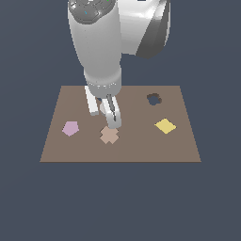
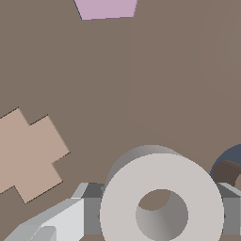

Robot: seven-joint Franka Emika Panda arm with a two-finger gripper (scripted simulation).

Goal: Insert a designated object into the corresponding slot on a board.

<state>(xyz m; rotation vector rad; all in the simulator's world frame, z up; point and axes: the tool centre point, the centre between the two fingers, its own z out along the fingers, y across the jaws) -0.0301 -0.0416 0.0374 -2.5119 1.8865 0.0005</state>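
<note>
Because the ring [image 2: 162,202] must drop flat into its slot [image 2: 229,170], I hold it level in my pincer [image 1: 104,113], fingers pinching its rim from both sides. It hangs above the board [image 1: 179,146], just beside the dark recess, which peeks out at its edge. The tan cross [image 1: 109,136] lies nearer; the pink pentagon [image 1: 70,128] sits off to the exterior view's left.

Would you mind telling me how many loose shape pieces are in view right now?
4: pink pentagon at the exterior view's left, tan cross centre front, yellow diamond right, grey ring between the gripper fingers. Others may hide behind the arm.
</note>
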